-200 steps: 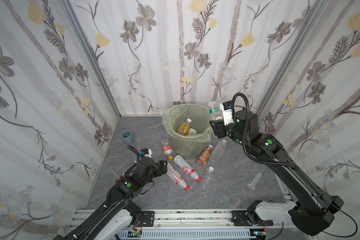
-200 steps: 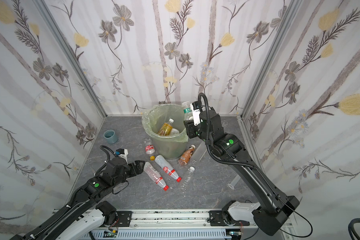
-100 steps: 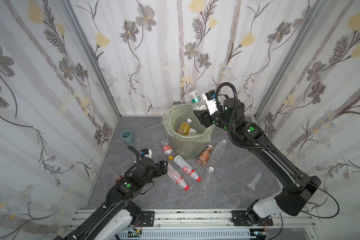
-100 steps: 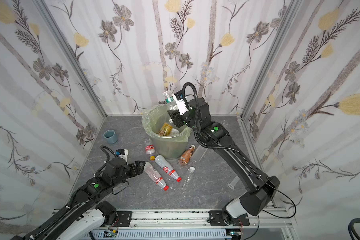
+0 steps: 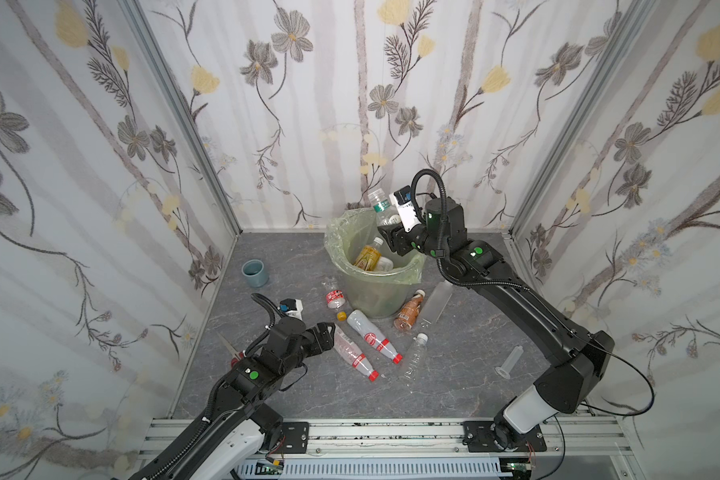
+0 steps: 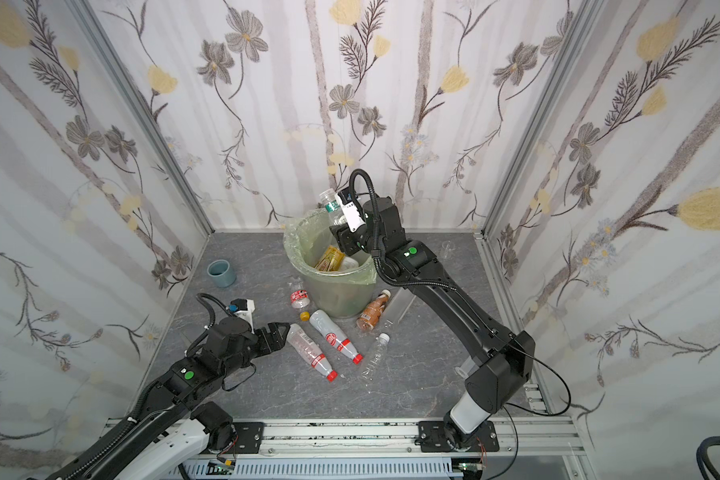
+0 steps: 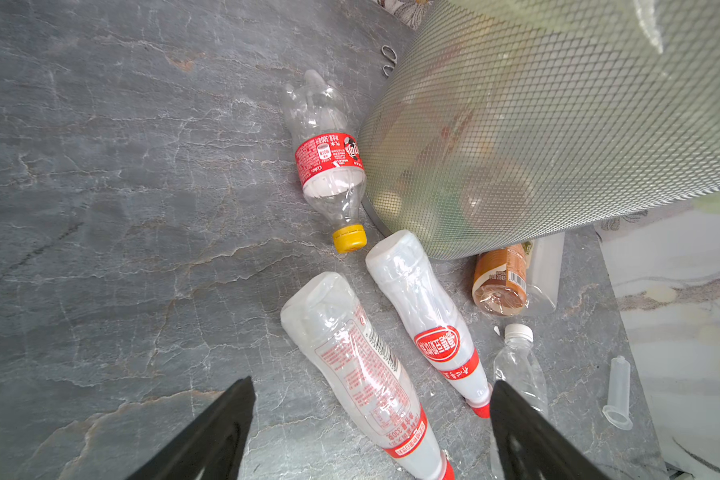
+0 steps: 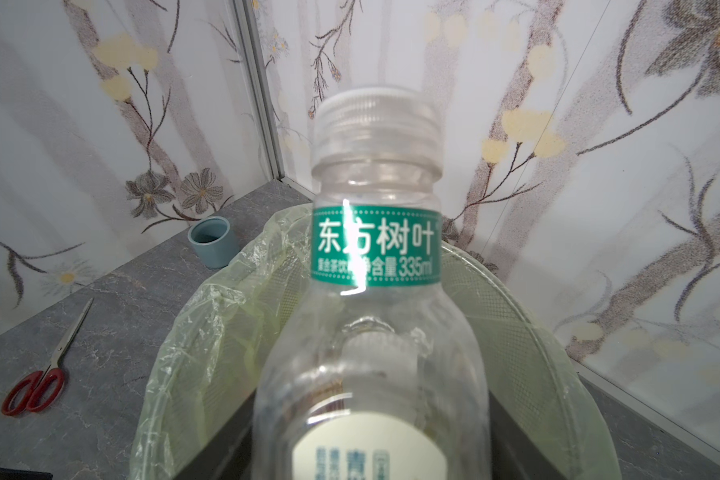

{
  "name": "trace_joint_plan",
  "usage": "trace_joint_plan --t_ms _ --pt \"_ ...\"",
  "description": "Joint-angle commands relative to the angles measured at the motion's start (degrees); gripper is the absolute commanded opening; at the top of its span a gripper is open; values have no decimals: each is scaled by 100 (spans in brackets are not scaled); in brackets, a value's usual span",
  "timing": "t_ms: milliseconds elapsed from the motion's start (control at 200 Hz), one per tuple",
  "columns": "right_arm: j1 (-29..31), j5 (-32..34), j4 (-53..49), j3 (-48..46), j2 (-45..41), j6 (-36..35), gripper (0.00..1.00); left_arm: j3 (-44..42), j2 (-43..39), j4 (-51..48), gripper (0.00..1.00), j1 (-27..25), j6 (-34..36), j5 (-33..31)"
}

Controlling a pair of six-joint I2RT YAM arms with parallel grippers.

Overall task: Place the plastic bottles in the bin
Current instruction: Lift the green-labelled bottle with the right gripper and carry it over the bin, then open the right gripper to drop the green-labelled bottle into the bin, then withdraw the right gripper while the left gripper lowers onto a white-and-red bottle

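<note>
My right gripper [image 5: 391, 232] [image 8: 371, 436] is shut on a clear bottle with a green neck label [image 5: 381, 205] [image 6: 330, 203] [image 8: 375, 249], held neck up over the far rim of the pale-green bin [image 5: 375, 295] [image 6: 337, 297] [image 8: 225, 332]. An orange bottle [image 5: 366, 257] lies inside the bin. My left gripper [image 5: 327, 332] [image 6: 281, 332] [image 7: 371, 382] is open, low over the floor, at the base end of a red-capped bottle [image 5: 352, 351] [image 7: 362, 365]. A second red-capped bottle [image 7: 429, 316], a red-labelled yellow-capped one [image 7: 329, 162], a brown one [image 5: 408, 311] and a small clear one [image 5: 414, 357] lie nearby.
A frosted bottle [image 5: 437, 301] lies to the right of the bin. A blue-grey cup [image 5: 254, 273] stands at the back left, and red-handled scissors [image 5: 233, 349] [image 8: 38, 382] lie by the left wall. A clear tube [image 5: 510, 361] lies at the right.
My right arm carried the green-labelled bottle leftward from beside the bin to above its far rim. The left arm stayed where it was.
</note>
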Motion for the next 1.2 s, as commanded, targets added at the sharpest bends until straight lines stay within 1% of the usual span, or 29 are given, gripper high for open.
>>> trace_joint_plan --t_ms 0,265,530,680,700,885,1035,1194 --pt "-10 114 306 -37 63 -97 66 -44 -66 -6 90 -1 -82 -1" --pt "-12 220 297 -159 7 -102 74 -53 -126 -47 90 1 -110 -7" --pt "-5 275 277 -583 -450 -43 76 -53 -21 -51 90 -1 -114 58" --pt "-3 284 288 -1088 -953 61 76 -62 47 -44 90 -1 -131 131" --pt "1 292 296 -1170 -1169 85 76 -62 58 -44 90 -1 -133 142" --pt "-12 411 332 -2083 -2108 279 78 -79 198 -35 90 -1 -162 210" --pt "-62 604 340 -2942 -2905 571 81 -107 328 -26 90 -1 -235 248" --pt "-191 752 359 -3836 -3615 1040 82 -160 416 -2 89 -1 -320 300"
